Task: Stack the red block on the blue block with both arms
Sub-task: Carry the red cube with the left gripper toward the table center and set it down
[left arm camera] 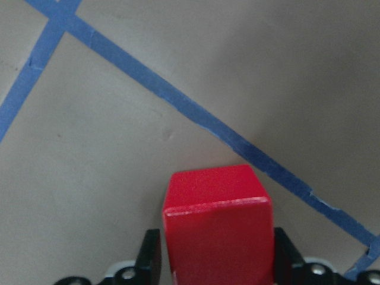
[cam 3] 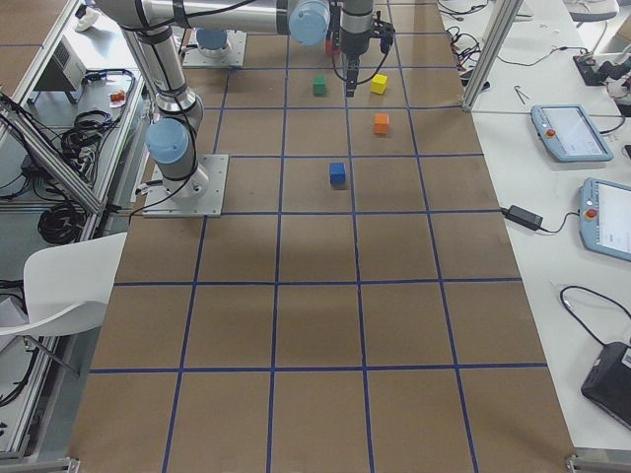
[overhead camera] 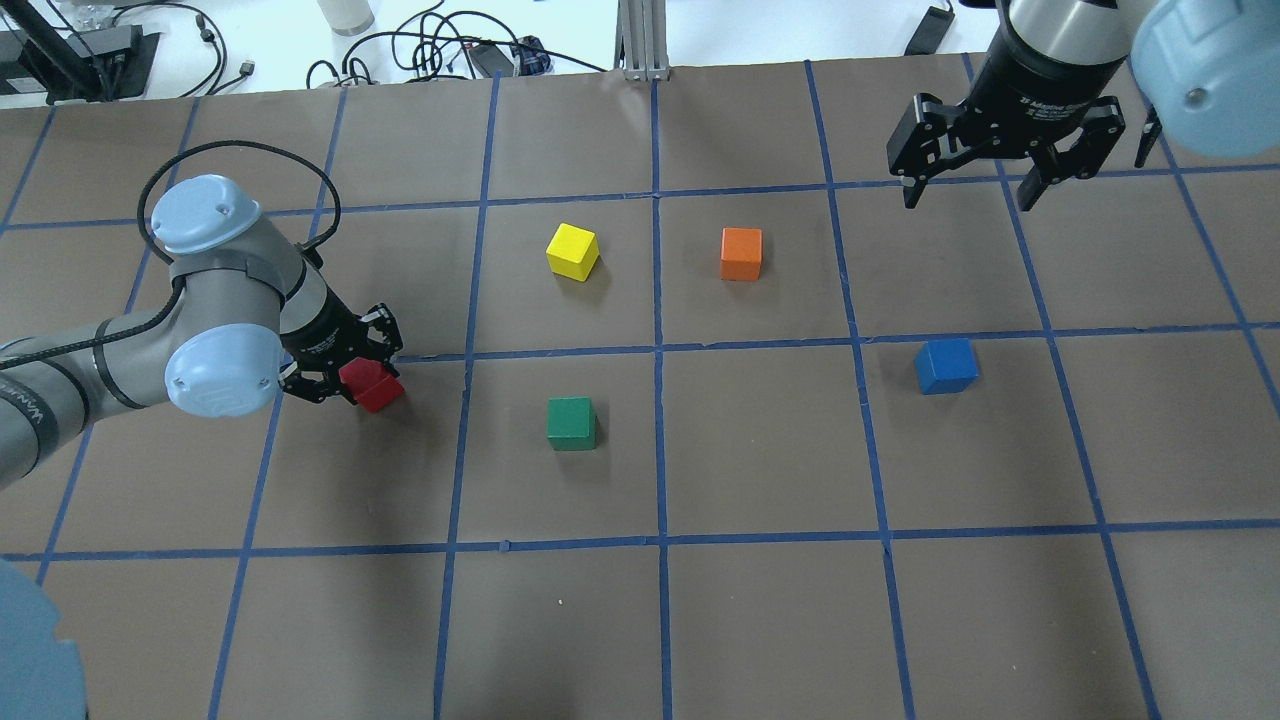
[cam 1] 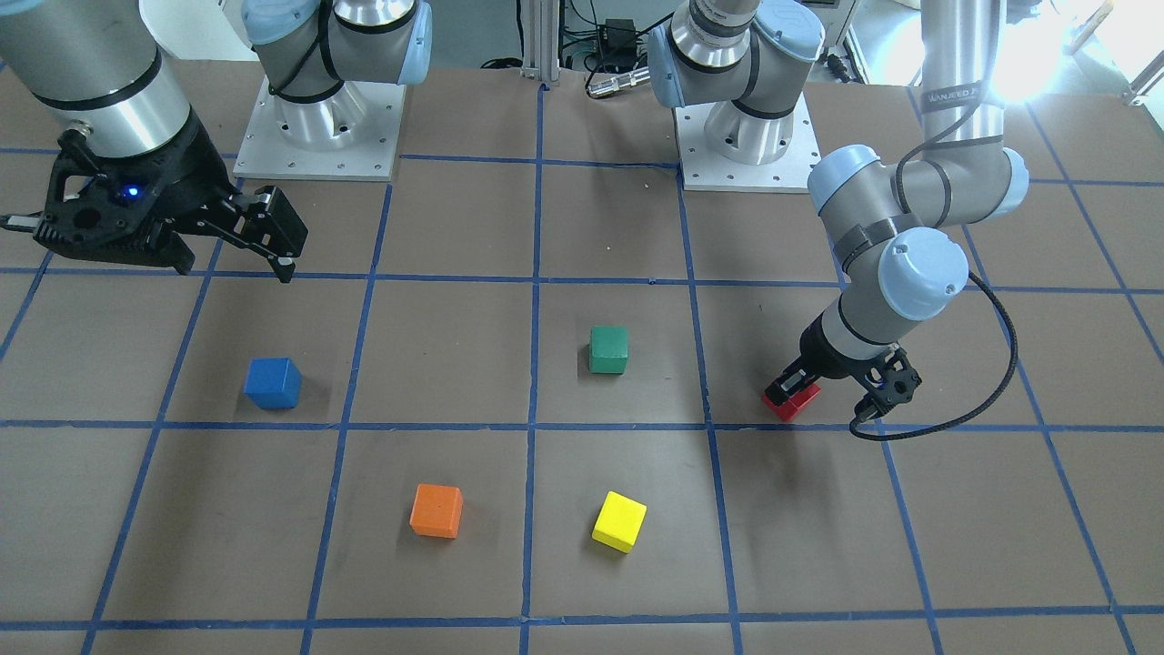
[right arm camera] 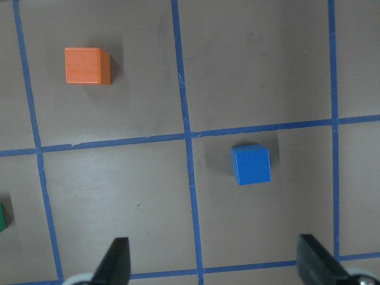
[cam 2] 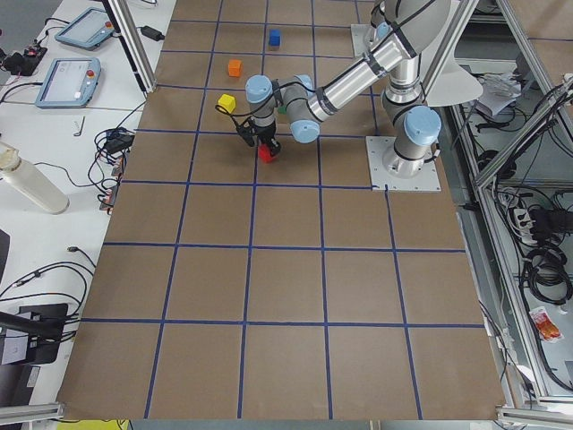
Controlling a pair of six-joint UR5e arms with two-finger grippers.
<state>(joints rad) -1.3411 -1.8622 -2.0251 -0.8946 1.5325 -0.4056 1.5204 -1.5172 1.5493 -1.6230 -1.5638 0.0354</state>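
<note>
The red block [overhead camera: 376, 388] is between the fingers of my left gripper [overhead camera: 358, 384], low over the table on its left side. In the left wrist view the block [left arm camera: 217, 228] fills the gap between both black fingers [left arm camera: 150, 261]. I cannot tell whether it touches the table. The blue block [overhead camera: 945, 365] sits alone on the right side and shows in the right wrist view [right arm camera: 251, 164]. My right gripper [overhead camera: 965, 195] hangs open and empty, high above the table, near the blue block.
A green cube [overhead camera: 571, 423] lies between the two blocks, near the middle. A yellow cube [overhead camera: 572, 251] and an orange cube [overhead camera: 741, 253] lie farther out. Both arm bases [cam 1: 318, 118] stand at the robot's edge of the table.
</note>
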